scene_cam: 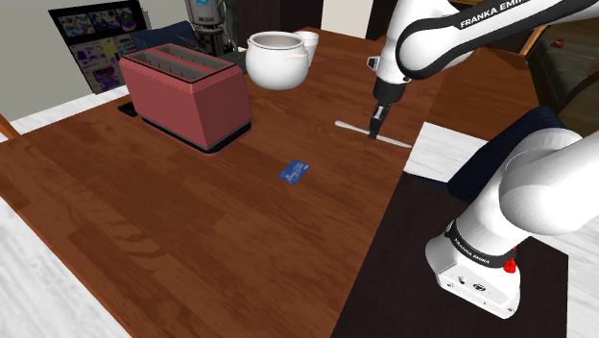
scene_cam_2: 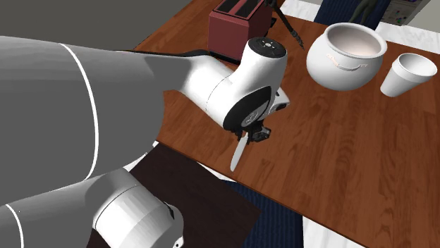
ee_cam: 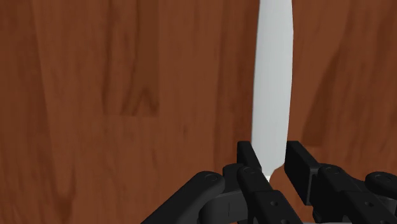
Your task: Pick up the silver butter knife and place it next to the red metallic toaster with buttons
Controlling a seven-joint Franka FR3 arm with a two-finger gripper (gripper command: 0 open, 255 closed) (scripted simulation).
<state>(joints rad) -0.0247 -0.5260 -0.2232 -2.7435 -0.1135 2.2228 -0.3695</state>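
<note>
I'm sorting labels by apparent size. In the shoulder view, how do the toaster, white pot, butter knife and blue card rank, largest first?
1. the red toaster
2. the white pot
3 or 4, unsure: the butter knife is longer but far thinner than the blue card.

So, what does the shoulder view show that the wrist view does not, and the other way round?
Shoulder view, not wrist view: the toaster, the white pot and cup, a blue card on the table, and the arm.
Wrist view, not shoulder view: the black fingers seen close, one against each side of the knife.
Both: the knife, the gripper and the brown wood table.
</note>
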